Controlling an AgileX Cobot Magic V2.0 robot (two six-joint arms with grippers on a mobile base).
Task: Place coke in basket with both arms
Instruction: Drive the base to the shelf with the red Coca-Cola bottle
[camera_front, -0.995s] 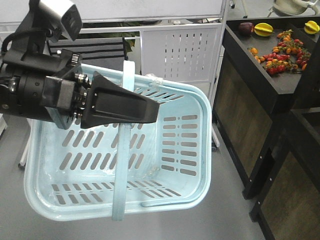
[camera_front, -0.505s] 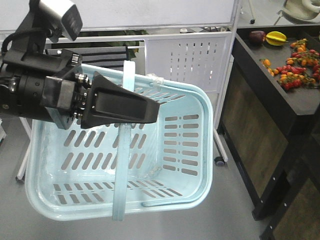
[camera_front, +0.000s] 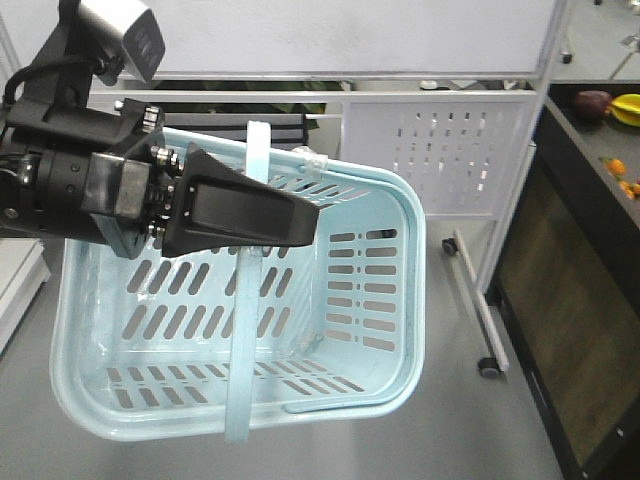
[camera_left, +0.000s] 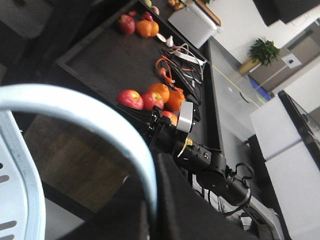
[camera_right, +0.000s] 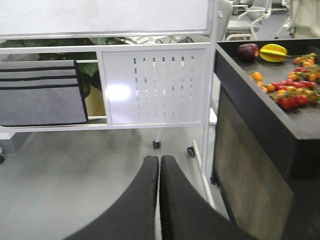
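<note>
Closest in, the left gripper (camera_front: 300, 222) lies across the handle (camera_front: 240, 340) of the basket (camera_front: 416, 300), its jaws drawn to a tapered point. It looks clamped on the handle, though the contact itself is hidden under the black wedge. From the left wrist, the hoop arcs straight down into the gripper body, which fits that reading. The basket hangs tilted, clear of the floor (camera_front: 470, 430) below it. Its inside is bare: only slotted walls and bottom show, no bottle. The right gripper (camera_right: 159, 162) does not show near the basket in the front view. Its own camera has both fingers pressed together with nothing between them, pointing out over floor. Beyond the basket stands a white perforated panel (camera_front: 450, 150). Further off, to the basket's right, is a dark counter (camera_front: 600, 160) with fruit (camera_front: 594, 100) on it.

The coke shows in none of the views, so I cannot say where it is, only that it is not in the basket. By my judgement the task is barely begun. One arm seems to have the basket in hand, and that is the only part that looks done. What is left is finding the coke, taking it with the free right gripper, and setting it down inside the basket
</note>
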